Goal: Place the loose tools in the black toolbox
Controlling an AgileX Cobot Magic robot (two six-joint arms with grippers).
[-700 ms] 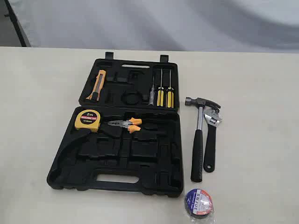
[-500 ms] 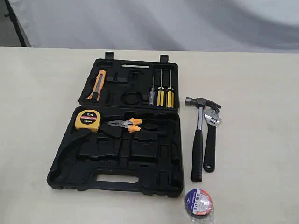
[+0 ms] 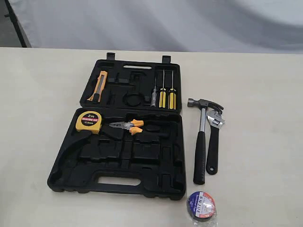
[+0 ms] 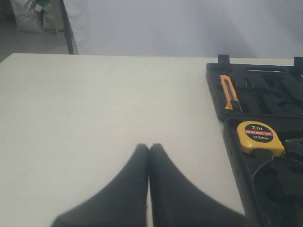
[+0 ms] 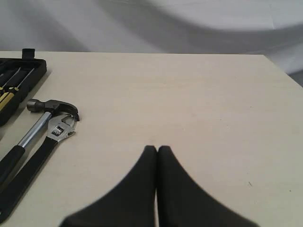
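The black toolbox [image 3: 116,163] lies open on the table, its lid laid flat behind it. Right of it lie the claw hammer [image 3: 200,144] and, touching its head, the shorter adjustable wrench [image 3: 213,144]; both show in the right wrist view, hammer [image 5: 33,130] and wrench [image 5: 40,158]. The tape roll [image 3: 202,205] with blue-red label sits near the front edge. My left gripper [image 4: 148,146] is shut and empty over bare table beside the toolbox [image 4: 232,137]. My right gripper [image 5: 156,148] is shut and empty, apart from the wrench. Neither gripper shows in the exterior view.
In the box sit a yellow tape measure [image 3: 87,121], yellow-handled pliers [image 3: 128,126], screwdrivers [image 3: 164,94] and an orange knife [image 3: 98,87]. A grey cloth backdrop hangs behind the table. Table edges run close on the right in the right wrist view.
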